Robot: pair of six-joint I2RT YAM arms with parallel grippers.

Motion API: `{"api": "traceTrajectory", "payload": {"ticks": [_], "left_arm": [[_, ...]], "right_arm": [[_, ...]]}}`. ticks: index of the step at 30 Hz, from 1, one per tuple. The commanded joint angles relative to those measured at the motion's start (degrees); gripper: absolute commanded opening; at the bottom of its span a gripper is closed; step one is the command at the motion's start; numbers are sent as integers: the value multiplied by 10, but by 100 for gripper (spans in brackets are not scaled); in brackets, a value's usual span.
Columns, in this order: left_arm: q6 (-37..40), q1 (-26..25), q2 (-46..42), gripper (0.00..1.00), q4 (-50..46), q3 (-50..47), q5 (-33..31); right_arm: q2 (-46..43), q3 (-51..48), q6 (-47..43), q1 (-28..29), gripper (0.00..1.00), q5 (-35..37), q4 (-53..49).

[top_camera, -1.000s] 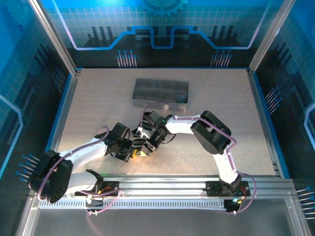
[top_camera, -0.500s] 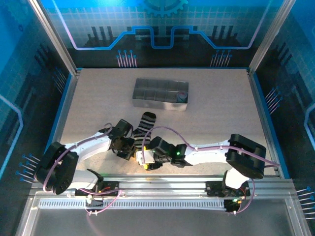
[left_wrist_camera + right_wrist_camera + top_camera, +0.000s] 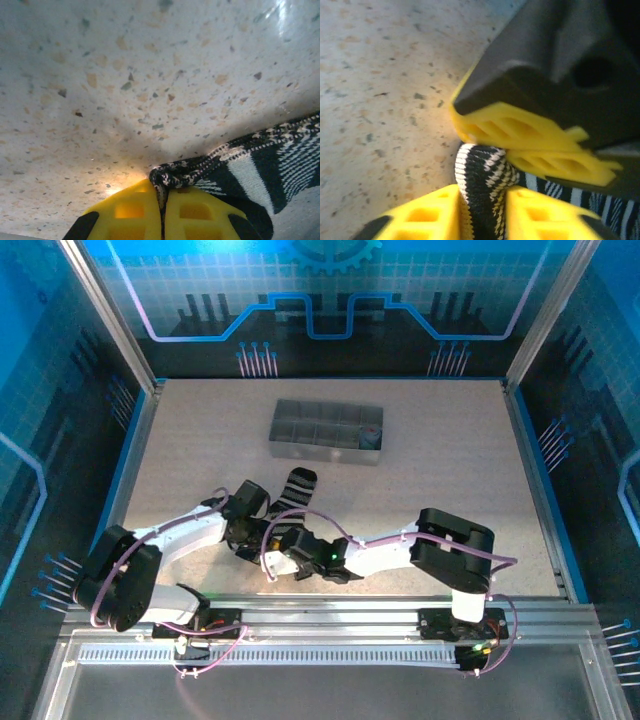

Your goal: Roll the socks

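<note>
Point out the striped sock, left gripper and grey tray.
striped sock (image 3: pixel 248 174): left wrist view, white band.
left gripper (image 3: pixel 162 189): left wrist view, between yellow fingertips.
grey tray (image 3: pixel 315 453): top external view, front wall.

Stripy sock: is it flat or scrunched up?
Scrunched at one end: the left gripper and right gripper each pinch a fold of the stripy sock; its far end lies flat.

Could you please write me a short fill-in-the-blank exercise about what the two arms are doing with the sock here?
1. The left gripper is shut on the edge of the black-and-white ____ sock.
2. The right gripper is ____ on the same sock.
3. Both grippers' fingers are coloured ____.
4. The grey tray lies ____ from the arm bases than the sock.

Missing words: striped; shut; yellow; farther
</note>
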Motion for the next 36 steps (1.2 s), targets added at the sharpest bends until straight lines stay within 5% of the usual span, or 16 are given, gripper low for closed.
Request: {"api": "traceTrajectory", "payload": {"ticks": [1, 4, 6, 12, 16, 26, 36], "left_arm": [[18, 5, 5, 0, -66, -8, -16], [25, 11, -4, 0, -70, -7, -18], [29, 16, -14, 0, -80, -1, -23], [41, 37, -74, 46, -121, 14, -46], [41, 52, -117, 59, -141, 3, -47], [31, 46, -188, 54, -61, -37, -17], [2, 12, -128, 46, 55, -67, -10]], "right_arm": [[20, 22, 33, -19, 15, -15, -43], [18, 37, 64, -35, 0, -80, -87], [16, 45, 80, -45, 0, -131, -113], [34, 88, 151, -86, 0, -275, -199], [62, 124, 197, -117, 0, -351, -241], [154, 219, 282, -183, 0, -492, -342], [228, 282, 367, -223, 0, -558, -405]]}}
